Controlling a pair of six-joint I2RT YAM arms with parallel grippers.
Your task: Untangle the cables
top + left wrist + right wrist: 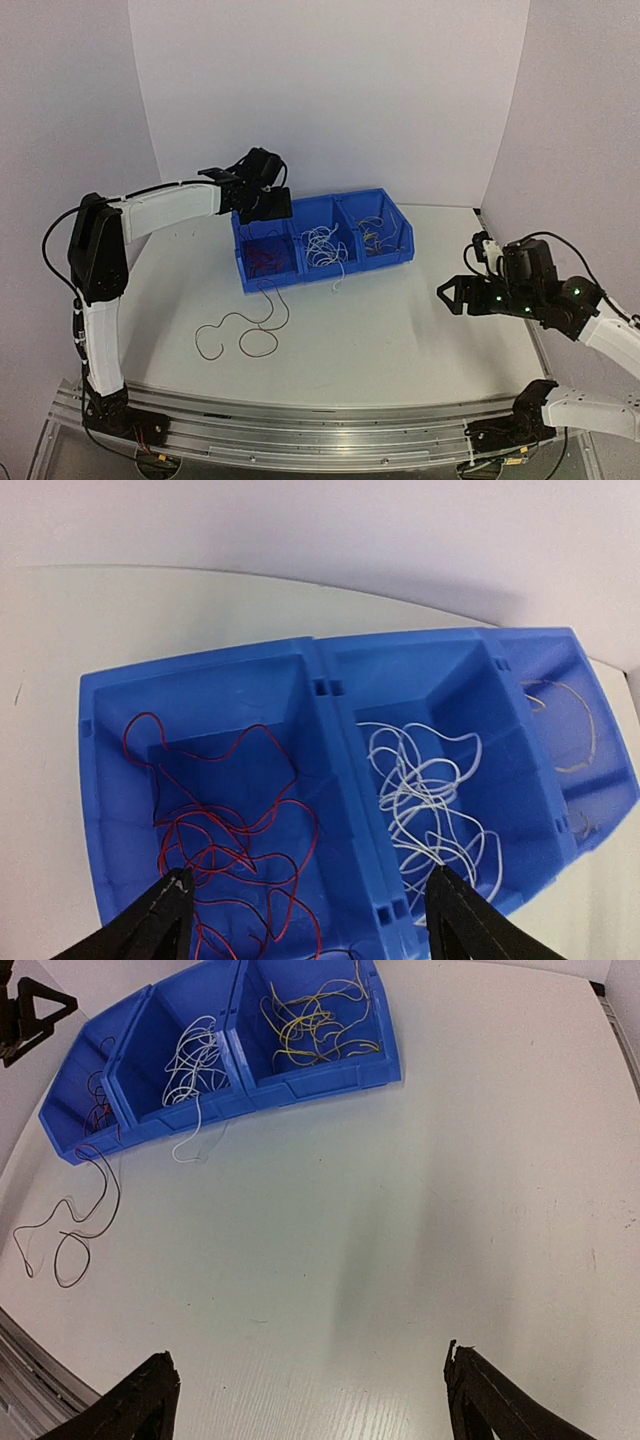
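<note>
A blue bin (322, 262) with three compartments stands mid-table. Dark red cables (230, 830) lie in its left compartment, white cables (425, 790) in the middle one, and yellow-orange cables (570, 730) in the right one. One thin dark cable (245, 330) trails from the left compartment onto the table, and a white strand (340, 275) hangs over the front wall. My left gripper (268, 208) hovers open and empty above the bin's left end, its jaws (308, 880) spanning the red and white compartments. My right gripper (443, 298) is open and empty over bare table at the right (310, 1358).
The table (400, 340) ends at a metal rail at the near edge. Pale walls close in at the back and both sides. In the right wrist view the bin (300, 1085) is far up left, with the trailing cable (65, 1240) at the left.
</note>
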